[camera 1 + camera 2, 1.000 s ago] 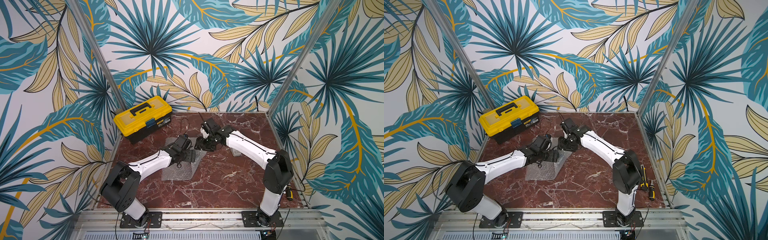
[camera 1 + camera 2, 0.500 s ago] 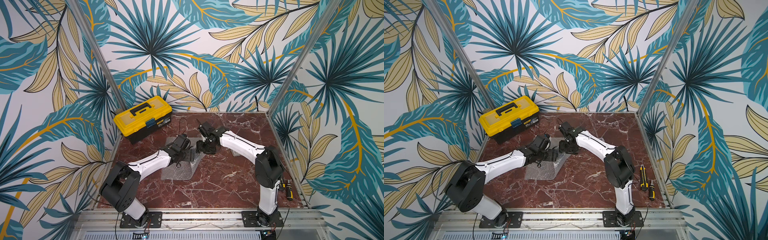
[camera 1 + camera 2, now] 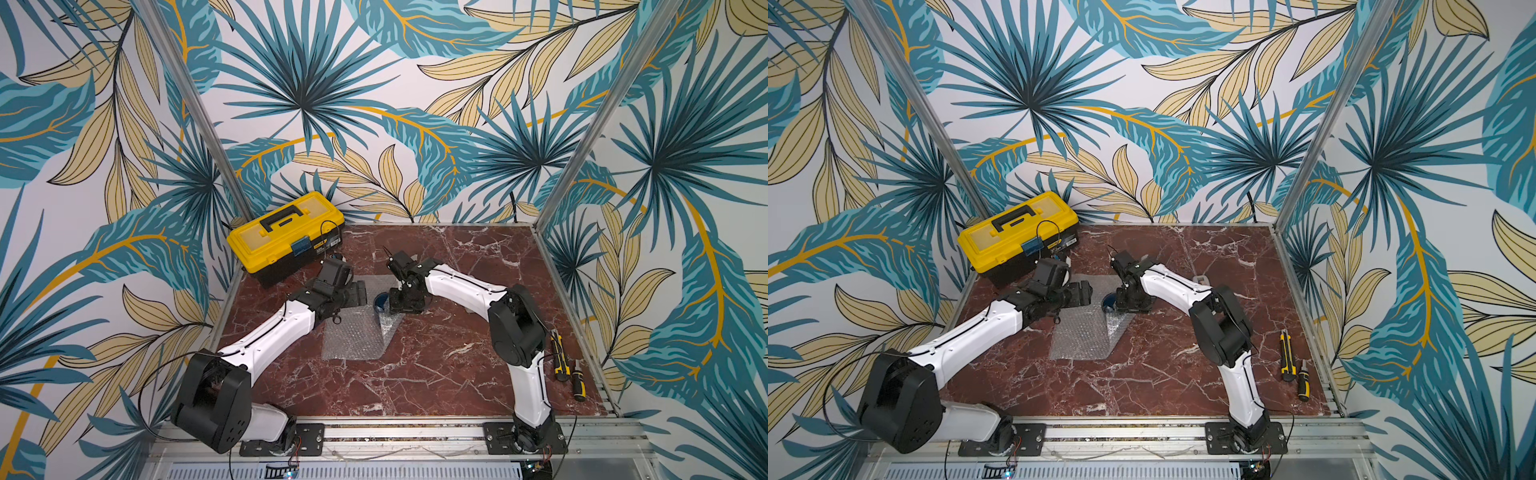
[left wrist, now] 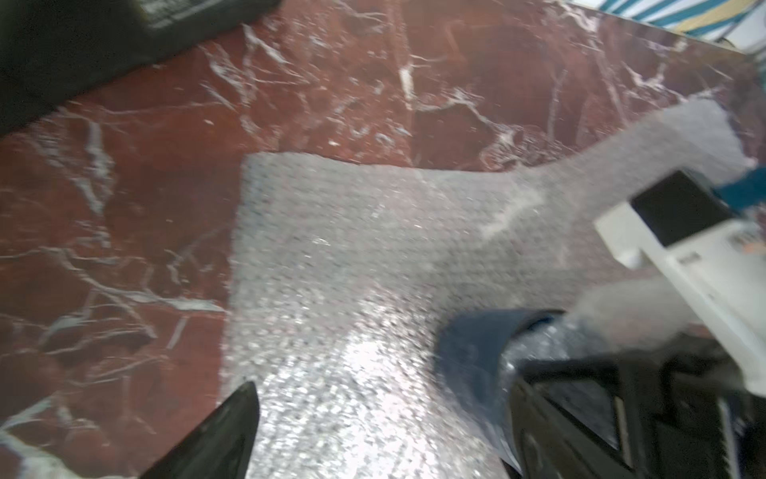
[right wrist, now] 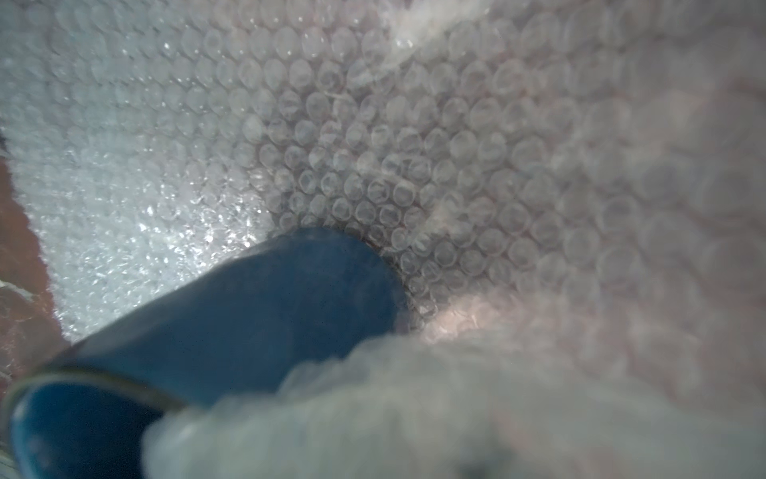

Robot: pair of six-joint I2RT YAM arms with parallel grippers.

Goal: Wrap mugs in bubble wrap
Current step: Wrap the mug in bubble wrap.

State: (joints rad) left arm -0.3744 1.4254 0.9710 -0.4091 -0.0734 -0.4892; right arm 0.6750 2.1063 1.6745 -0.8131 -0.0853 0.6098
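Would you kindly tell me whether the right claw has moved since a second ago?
Yes: in both top views the right claw has shifted slightly toward the yellow toolbox.

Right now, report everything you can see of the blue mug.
The mug is small, round and dark navy blue, glossy like glazed ceramic, with a thin, paler rim. It seems to stand upright, with its base on the bubble wrap toward the sheet's far end. Its mouth is open and faces up in both top views. A lifted fold of the wrap lies against one side and hides part of it. No handle shows.
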